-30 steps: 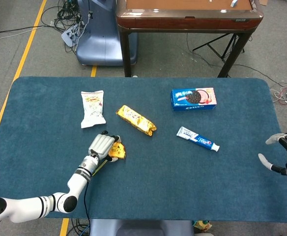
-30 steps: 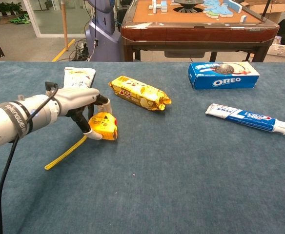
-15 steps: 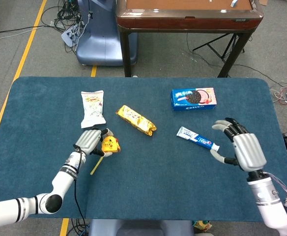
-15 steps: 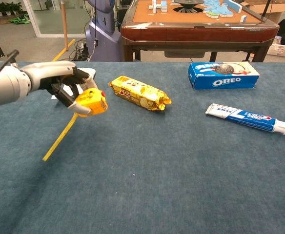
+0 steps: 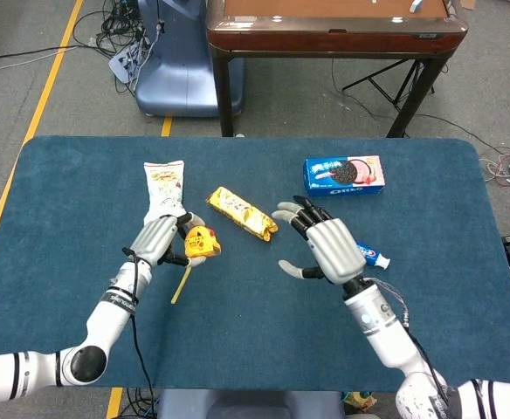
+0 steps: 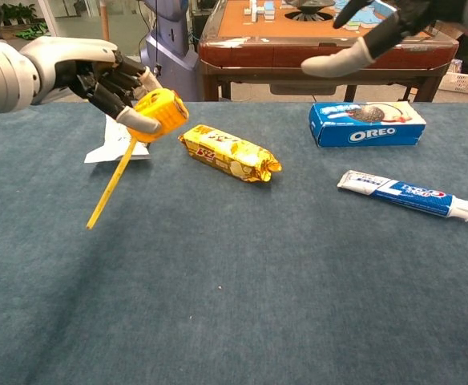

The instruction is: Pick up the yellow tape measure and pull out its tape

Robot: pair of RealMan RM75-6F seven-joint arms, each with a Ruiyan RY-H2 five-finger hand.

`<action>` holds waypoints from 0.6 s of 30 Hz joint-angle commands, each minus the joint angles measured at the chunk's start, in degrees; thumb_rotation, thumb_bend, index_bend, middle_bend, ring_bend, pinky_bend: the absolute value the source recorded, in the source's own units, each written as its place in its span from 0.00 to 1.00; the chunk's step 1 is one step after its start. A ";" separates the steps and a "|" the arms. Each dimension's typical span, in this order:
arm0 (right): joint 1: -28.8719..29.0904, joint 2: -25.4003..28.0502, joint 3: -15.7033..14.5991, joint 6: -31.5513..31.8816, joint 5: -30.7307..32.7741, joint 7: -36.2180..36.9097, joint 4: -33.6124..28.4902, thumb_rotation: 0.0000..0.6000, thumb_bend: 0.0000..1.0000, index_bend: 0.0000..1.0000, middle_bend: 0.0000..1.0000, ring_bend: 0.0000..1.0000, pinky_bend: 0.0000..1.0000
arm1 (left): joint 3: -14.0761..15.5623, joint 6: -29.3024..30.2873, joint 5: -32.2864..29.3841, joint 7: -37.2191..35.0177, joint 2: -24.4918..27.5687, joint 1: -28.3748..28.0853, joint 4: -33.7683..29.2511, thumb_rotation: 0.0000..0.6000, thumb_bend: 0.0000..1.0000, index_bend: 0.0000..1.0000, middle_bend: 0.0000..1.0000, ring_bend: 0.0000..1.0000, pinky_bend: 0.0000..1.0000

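While the lift goes on: the left hand [image 5: 157, 240] has carried the yellow tape measure [image 5: 200, 241] up off the counter [image 5: 237, 349] over the last second; a second ago the case sat on the cloth, and now it hangs clear of it.
Left fingers: wrapped around the yellow case, holding it from the side nearest the robot's left; in the chest view the dark fingers [image 6: 114, 84] curl over its rear and underside.
Tape: a short yellow length [image 6: 110, 195] already trails out of the case and slants down toward the counter; whether its free end touches the cloth I cannot tell.
Right hand: it has come in from the far right edge to the middle, and now the right hand [image 5: 325, 249] hovers over the counter with fingers spread wide and nothing in them, near the toothpaste [image 6: 402, 195] and well apart from the case.
Other things: the white snack bag [image 5: 166, 188] lies just behind the left hand, the gold biscuit pack [image 5: 241, 214] between the two hands, the Oreo box [image 5: 344, 175] further back.
Meaning for the task: pickup looks done; the pull appears only begun, and the right hand seems to be travelling over to take the loose tape end.
Next need: a pinch on the thin tape while the left hand keeps the case steady.
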 commanded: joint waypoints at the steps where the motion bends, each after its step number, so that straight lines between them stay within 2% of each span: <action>1: 3.49 -3.83 1.61 -0.83 2.76 -2.81 2.36 1.00 0.30 0.22 0.19 0.09 0.21 | -0.74 0.40 -2.11 0.05 1.10 -0.83 -1.77 1.00 0.20 0.50 0.54 0.43 0.16; 11: 10.11 -10.13 3.05 -1.25 8.55 -6.54 5.87 1.00 0.30 0.22 0.18 0.09 0.21 | -1.90 0.47 -6.46 -1.30 4.05 -2.49 -5.10 1.00 0.20 0.50 0.54 0.43 0.18; 18: 12.40 -12.50 3.33 -0.29 9.53 -6.59 8.29 1.00 0.30 0.22 0.18 0.09 0.21 | -2.07 1.20 -7.63 -2.30 4.78 -3.24 -6.42 1.00 0.20 0.50 0.54 0.44 0.19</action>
